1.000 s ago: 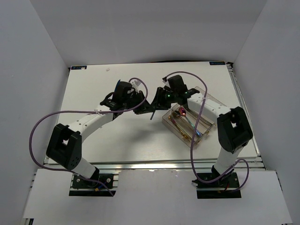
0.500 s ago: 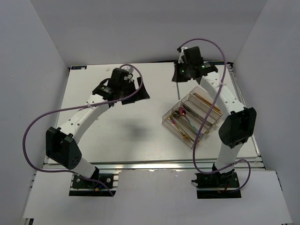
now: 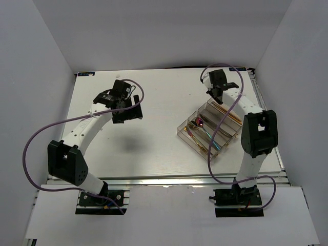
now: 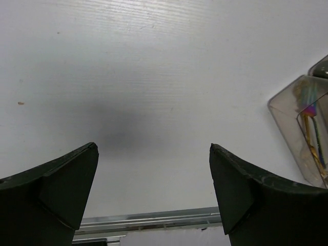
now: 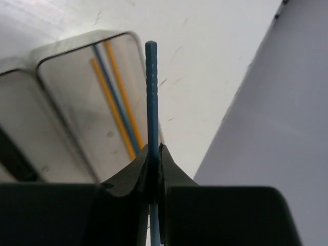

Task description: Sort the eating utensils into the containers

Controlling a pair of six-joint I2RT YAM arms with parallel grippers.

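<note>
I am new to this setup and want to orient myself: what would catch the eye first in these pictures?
The right fingers pinch a blue chopstick at the far end of the clear tray, by the compartment holding two gold chopsticks and a second blue chopstick. On the left side of the table, the left fingers hang open and empty.

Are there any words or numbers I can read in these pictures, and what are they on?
No text can be read anywhere in these pictures.
The far left sticker at a corner of the table: too small to read.
The far right sticker at the other far corner: too small to read.
The blue chopstick in the right gripper: only ridges, no writing.
</note>
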